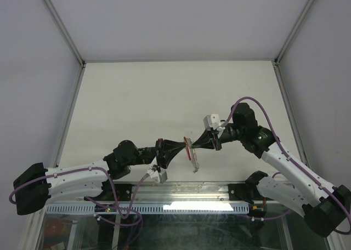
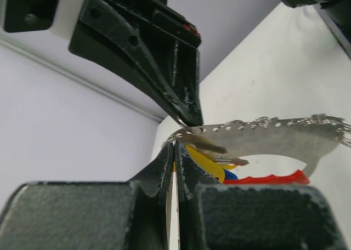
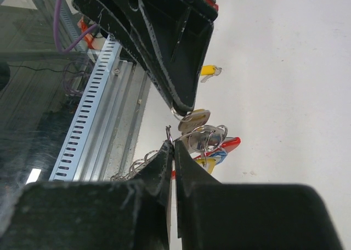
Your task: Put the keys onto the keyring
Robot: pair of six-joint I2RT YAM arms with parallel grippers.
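The left hand [image 2: 174, 163] and right hand [image 3: 173, 151] meet tip to tip in the air above the tabletop [image 1: 164, 96], each pinched tight on the keyring [image 2: 263, 134] from opposite sides. Keys [image 3: 207, 141] with red, yellow and blue tags hang bunched from its rings. 1 yellow-tagged key [image 3: 208, 70] lies apart on the tabletop.

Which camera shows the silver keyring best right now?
Right wrist: the silver keyring shows clear, its rings and coloured key tags bunched. Left wrist shows it blurred by motion. Top external shows it tiny.
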